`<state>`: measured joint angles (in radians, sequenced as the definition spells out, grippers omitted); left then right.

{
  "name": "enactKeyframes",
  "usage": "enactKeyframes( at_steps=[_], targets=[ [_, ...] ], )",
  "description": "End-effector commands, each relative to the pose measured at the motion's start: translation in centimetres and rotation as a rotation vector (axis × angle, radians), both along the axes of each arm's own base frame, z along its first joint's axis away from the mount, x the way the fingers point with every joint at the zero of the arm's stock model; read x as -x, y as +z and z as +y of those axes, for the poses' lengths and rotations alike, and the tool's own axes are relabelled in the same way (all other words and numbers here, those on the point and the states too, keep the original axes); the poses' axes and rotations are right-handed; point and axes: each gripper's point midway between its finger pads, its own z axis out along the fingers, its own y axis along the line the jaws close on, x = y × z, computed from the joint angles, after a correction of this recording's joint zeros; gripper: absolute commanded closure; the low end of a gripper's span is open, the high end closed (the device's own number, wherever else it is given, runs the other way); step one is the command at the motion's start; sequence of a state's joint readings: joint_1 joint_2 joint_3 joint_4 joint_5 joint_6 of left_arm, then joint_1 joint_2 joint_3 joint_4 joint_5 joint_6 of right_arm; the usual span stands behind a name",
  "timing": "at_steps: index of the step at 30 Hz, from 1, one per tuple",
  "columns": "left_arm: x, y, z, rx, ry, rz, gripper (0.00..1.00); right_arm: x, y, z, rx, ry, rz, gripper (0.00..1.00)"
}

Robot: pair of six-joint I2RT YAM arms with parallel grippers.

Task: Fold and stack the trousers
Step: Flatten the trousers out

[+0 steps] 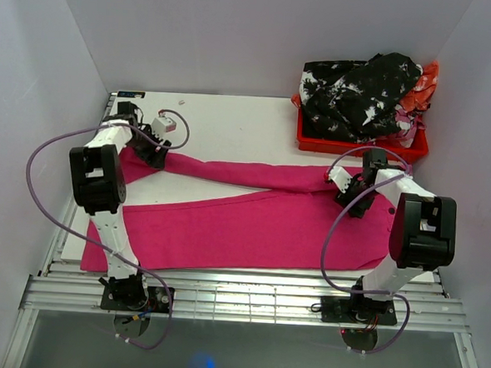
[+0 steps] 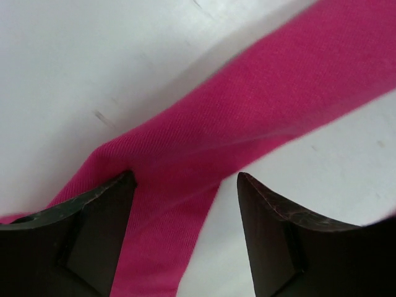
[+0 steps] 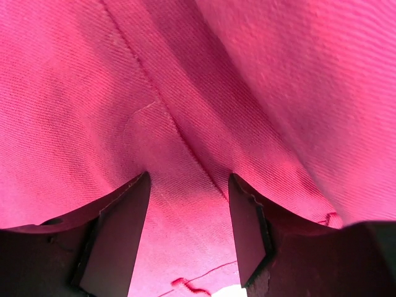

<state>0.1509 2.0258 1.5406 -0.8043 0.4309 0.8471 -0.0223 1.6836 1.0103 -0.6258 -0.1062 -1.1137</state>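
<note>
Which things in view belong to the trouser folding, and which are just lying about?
Part of the job:
- pink trousers, spread across the table
- left fingers, at the far leg's end
- right fingers, over the cloth near its right end

Lying about:
- red crate, far right corner
- black floral clothes, heaped in it

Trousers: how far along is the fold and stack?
Done: nothing folded yet. The trousers lie on the table, legs apart, the far one bunched into a narrow strip.
In hand: the left gripper stands open over the left end of the far leg. The right gripper has cloth between its fingers near the waist, but whether it grips is unclear.
Left: every fold, then the stacking.
</note>
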Motion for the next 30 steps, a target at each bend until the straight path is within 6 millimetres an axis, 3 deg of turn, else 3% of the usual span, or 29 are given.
enactKeyframes(
  at_steps=[1,6,8,12,14,15,16,20,21,25,30],
  targets=[
    [-5.3,-0.4,0.6,0.010,0.082,-0.091,0.23,5.0,-3.4,-2.5,0.104,0.041,0.145,0.40],
    [-10.0,-1.4,0.9,0.091,0.257,-0.075,0.22,6.9,-3.8,-3.7,0.152,0.078,0.172,0.40],
    [-10.7,-1.7,1.4,0.084,0.304,-0.071,0.21,8.0,-3.8,-4.1,0.161,0.076,0.188,0.40],
    [-10.1,-2.1,2.4,0.075,0.360,-0.010,0.16,10.2,-3.7,-4.7,0.179,0.109,0.207,0.40],
    [-9.4,-1.0,2.3,0.113,0.344,-0.001,0.14,10.6,-3.0,-4.4,0.163,0.128,0.192,0.40],
    [-8.2,-0.3,2.0,0.144,0.313,0.029,0.11,10.4,-2.0,-4.1,0.149,0.128,0.169,0.40],
    [-7.2,1.2,1.2,0.163,0.238,0.008,0.02,9.9,-1.4,-3.0,0.088,0.128,0.141,0.39],
    [-3.7,4.4,0.9,0.160,0.152,-0.039,0.02,5.2,4.4,-0.3,-0.076,0.071,0.005,0.38],
    [-3.3,5.0,1.7,0.166,0.167,-0.051,0.02,2.9,6.8,0.2,-0.103,0.064,-0.063,0.38],
    [-2.7,5.6,4.6,0.128,0.200,-0.079,0.11,-1.7,10.9,4.0,-0.183,0.097,-0.192,0.39],
    [-3.3,4.2,6.9,0.050,0.155,-0.112,0.13,-4.4,11.5,9.6,-0.187,0.205,-0.239,0.39]
  ],
)
